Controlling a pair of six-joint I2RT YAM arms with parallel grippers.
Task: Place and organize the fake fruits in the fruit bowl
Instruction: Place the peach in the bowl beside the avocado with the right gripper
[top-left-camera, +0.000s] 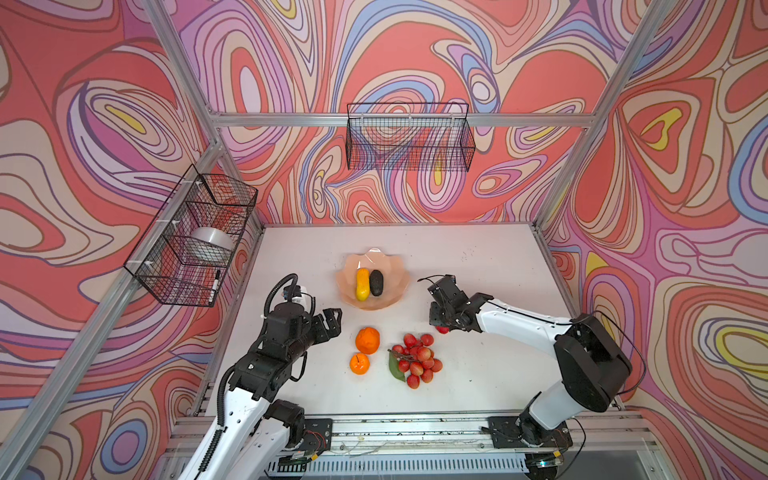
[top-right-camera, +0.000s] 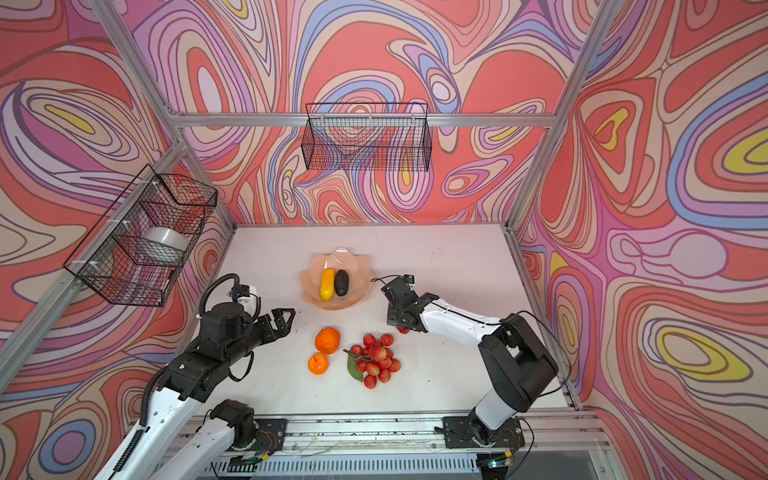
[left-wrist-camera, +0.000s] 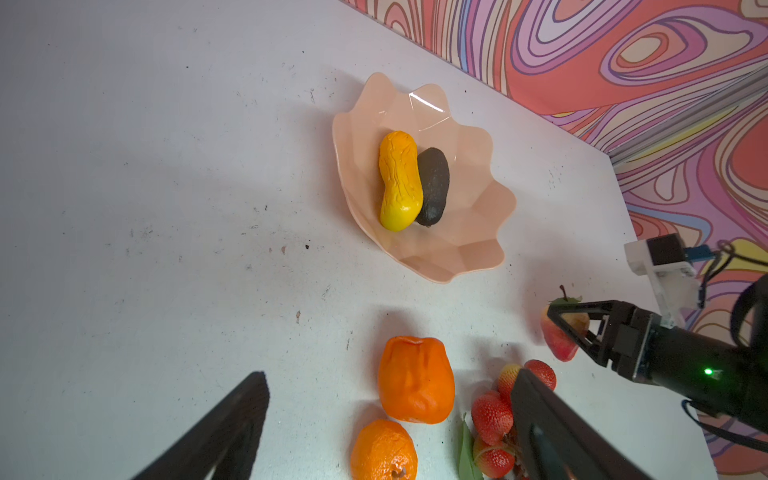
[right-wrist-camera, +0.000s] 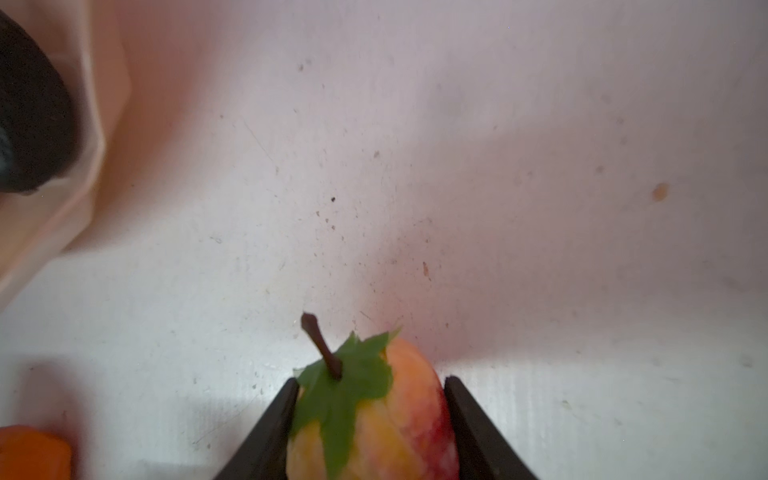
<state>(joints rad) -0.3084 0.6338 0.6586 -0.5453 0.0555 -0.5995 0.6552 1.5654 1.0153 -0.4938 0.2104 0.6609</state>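
Pinching the tapered red-yellow plastic fruit (right-wrist-camera: 415, 424), the right gripper (right-wrist-camera: 372, 379) is probably risking slip-out along that smooth taper; the scalloped peach-pink plastic bowl (right-wrist-camera: 95, 104) is sitting nearby, beside its fingertips.

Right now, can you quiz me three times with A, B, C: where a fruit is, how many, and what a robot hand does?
1. Where is the black avocado? A in the fruit bowl; B on the table; C in the left gripper.
2. How many oranges lie on the table? A one; B two; C four.
3. The left gripper is: A shut on an orange; B shut on the avocado; C open and empty.
Answers: 1 A, it lies in the bowl beside the yellow fruit. 2 B, a large orange and a small orange. 3 C, its fingers stand apart, nothing between.
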